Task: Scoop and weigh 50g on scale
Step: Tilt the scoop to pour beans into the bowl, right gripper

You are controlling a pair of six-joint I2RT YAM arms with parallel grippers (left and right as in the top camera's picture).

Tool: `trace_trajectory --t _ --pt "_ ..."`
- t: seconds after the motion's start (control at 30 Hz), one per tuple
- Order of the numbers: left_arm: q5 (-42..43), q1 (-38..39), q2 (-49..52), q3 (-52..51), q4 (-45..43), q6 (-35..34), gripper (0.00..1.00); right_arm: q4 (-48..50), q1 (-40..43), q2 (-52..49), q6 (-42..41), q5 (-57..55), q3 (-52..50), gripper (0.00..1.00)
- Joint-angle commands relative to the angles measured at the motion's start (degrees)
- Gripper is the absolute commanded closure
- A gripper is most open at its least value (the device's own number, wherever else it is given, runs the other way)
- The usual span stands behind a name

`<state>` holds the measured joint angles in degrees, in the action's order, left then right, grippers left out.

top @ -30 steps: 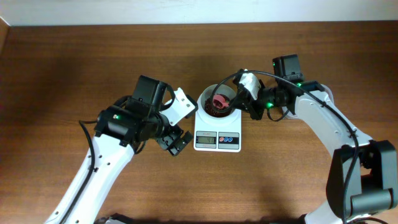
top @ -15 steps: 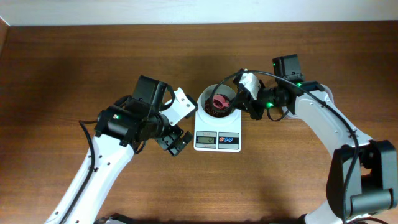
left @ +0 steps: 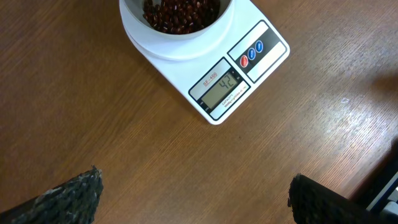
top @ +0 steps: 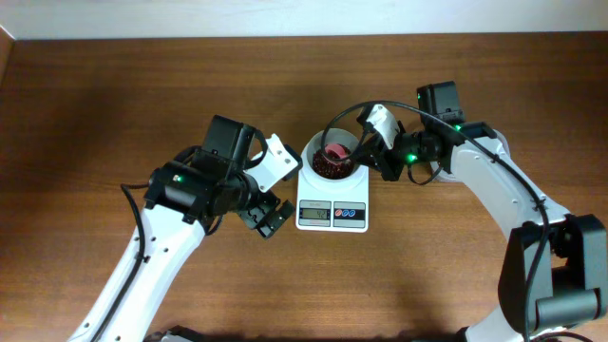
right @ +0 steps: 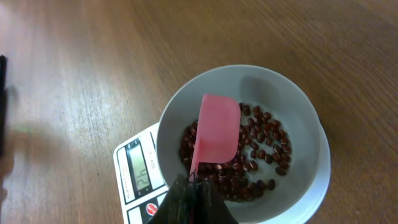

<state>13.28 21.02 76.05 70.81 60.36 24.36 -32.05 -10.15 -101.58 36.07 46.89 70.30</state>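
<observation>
The white scale (top: 332, 215) sits mid-table with a white bowl (top: 309, 157) on it. The bowl holds dark red-brown beans (top: 326, 171). My right gripper (top: 367, 154) is shut on the handle of a pink scoop (top: 335, 151), whose blade hangs over the beans. In the right wrist view the scoop (right: 217, 134) is empty above the beans (right: 264, 140) in the bowl (right: 292, 106). My left gripper (top: 276, 188) is open above bare wood, left of the scale. In the left wrist view the scale (left: 261, 62) reads 42, and the left gripper (left: 194, 180) holds nothing.
The brown wooden table (top: 114, 104) runs to a pale wall edge at the back. The right arm (top: 494, 190) reaches in from the right, and the left arm (top: 161, 247) from the lower left.
The right wrist has turned a little, shifting the scoop's blade slightly over the bowl. The left arm has not moved.
</observation>
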Motion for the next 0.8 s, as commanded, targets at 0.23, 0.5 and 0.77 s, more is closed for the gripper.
trace_trajectory --t 0.23,0.5,0.77 --pt "0.83 0.22 -1.07 -0.28 -0.04 -0.5 0.01 1.57 -2.58 2.43 7.06 -8.52 1.44 0.96" --pt "0.81 0.22 -1.07 -0.28 -0.04 -0.5 0.01 1.88 -5.44 6.75 7.04 -18.05 1.49 0.96" --pt "0.81 0.22 -1.07 -0.28 -0.04 -0.5 0.01 1.46 -8.13 9.6 7.02 -23.45 1.51 0.96"
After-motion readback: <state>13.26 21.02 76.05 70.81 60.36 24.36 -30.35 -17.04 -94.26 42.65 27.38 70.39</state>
